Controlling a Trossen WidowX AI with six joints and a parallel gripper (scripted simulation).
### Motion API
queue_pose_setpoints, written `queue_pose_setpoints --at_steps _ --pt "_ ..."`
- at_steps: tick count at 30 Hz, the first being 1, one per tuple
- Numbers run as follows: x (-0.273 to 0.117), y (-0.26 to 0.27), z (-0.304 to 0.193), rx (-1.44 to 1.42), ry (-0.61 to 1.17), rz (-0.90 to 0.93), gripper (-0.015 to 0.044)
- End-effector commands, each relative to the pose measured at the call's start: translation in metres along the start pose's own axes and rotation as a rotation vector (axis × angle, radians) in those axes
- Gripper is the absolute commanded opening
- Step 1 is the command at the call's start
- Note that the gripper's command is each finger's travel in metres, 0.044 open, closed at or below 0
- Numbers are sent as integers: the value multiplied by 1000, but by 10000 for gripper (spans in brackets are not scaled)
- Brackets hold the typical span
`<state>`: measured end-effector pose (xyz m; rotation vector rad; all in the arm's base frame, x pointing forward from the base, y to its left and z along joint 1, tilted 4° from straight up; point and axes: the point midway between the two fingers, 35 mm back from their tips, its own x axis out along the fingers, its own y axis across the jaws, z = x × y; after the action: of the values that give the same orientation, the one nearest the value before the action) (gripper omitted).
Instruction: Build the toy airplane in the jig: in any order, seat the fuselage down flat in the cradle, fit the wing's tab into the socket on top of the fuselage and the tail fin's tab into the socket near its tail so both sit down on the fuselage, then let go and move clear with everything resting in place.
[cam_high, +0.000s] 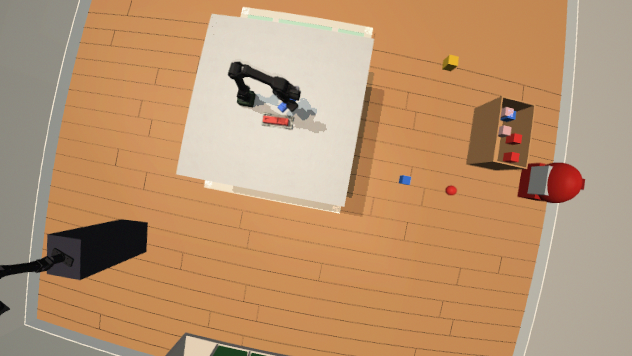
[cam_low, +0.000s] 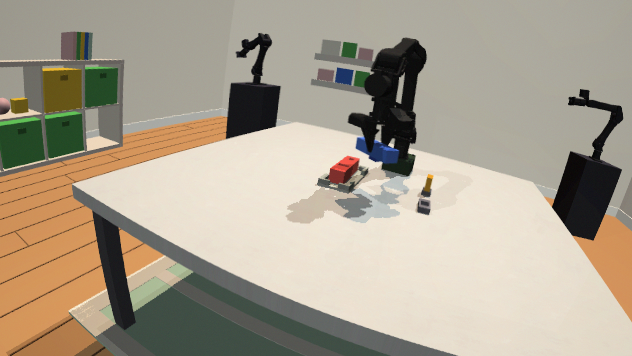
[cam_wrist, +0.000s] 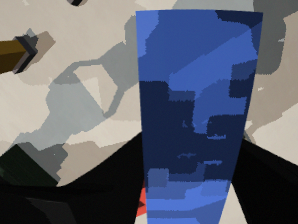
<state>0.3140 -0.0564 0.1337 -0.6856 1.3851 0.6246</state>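
The red fuselage (cam_high: 276, 120) (cam_low: 345, 169) lies in the grey cradle of the jig (cam_low: 325, 184), socket openings upward; a bit of it (cam_wrist: 141, 204) shows low in the wrist view. My gripper (cam_high: 288, 106) (cam_low: 378, 149) (cam_wrist: 184, 138) is shut on the blue wing (cam_high: 282, 107) (cam_low: 388, 153) (cam_wrist: 200, 95) and holds it above the table, beside the jig on the arm's base side. The wing's tab cannot be made out. The orange-yellow tail fin (cam_low: 429, 182) (cam_wrist: 9, 55) stands upright in a small dark holder on the table. In the top view it is hidden.
A second small grey holder (cam_low: 424, 206) stands beside the fin's holder, with no part in it; its edge (cam_wrist: 76, 2) shows at the top of the wrist view. The arm's dark base (cam_low: 398, 164) (cam_high: 245, 99) stands behind the wing. Shadows of the arm cross the table.
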Motion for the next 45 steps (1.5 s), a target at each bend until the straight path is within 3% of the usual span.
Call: queue_pose_setpoints --at_steps 1,35,42,45 --pt "0 -2 -12 -72 -6 -5 0" --pt "18 -15 -115 -672 7 -12 0" --pt "18 -14 -115 -672 7 -12 184" --pt "18 -14 -115 -672 7 -12 195"
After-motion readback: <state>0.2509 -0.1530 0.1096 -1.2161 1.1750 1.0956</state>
